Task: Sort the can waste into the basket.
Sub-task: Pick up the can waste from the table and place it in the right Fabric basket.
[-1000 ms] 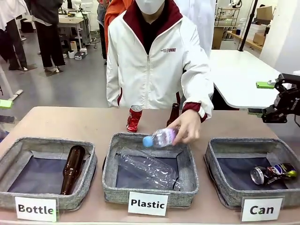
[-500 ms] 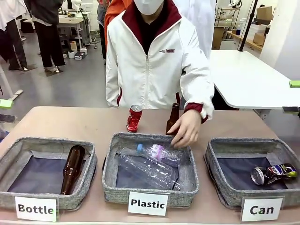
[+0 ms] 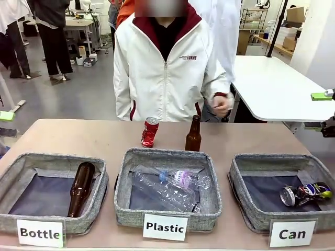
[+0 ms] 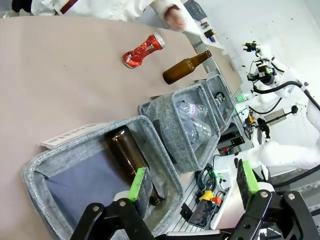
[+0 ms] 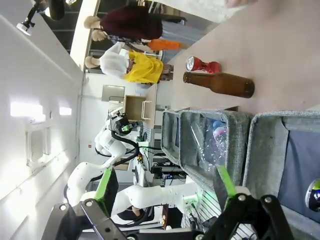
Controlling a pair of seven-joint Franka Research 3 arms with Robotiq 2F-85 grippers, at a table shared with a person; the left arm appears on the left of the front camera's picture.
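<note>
Hanging wide open with nothing in it, the left pincer point(image 4: 192, 180) looks along the bench point(image 4: 60, 75) from the left end. The right pincer point(image 5: 165, 186) is wide open and empty too, out past the right end. Closest to the right pincer is the Can basket point(image 3: 237, 180), and the dark can point(image 3: 305, 193) already lies inside it, by the right wall. The Plastic basket point(image 3: 123, 188) is in the middle and the Bottle basket point(image 3: 52, 158) is at the left. The red can point(image 3: 149, 132) is not in yet. It stands on the bench behind the Plastic basket, bent and squashed. A brown bottle point(image 3: 193, 135) stands near it, with a gap between them. I think this is where things could go wrong. A wide pincer coming for the red can could bump the bottle and tip it over. The squashed can has no flat sides, so it could slip out of a weak hold. It could then fall into the Plastic basket on the way across. The person's hand point(image 3: 222, 103) is pulled back past the far edge, but it could get bumped if it reaches in.
</note>
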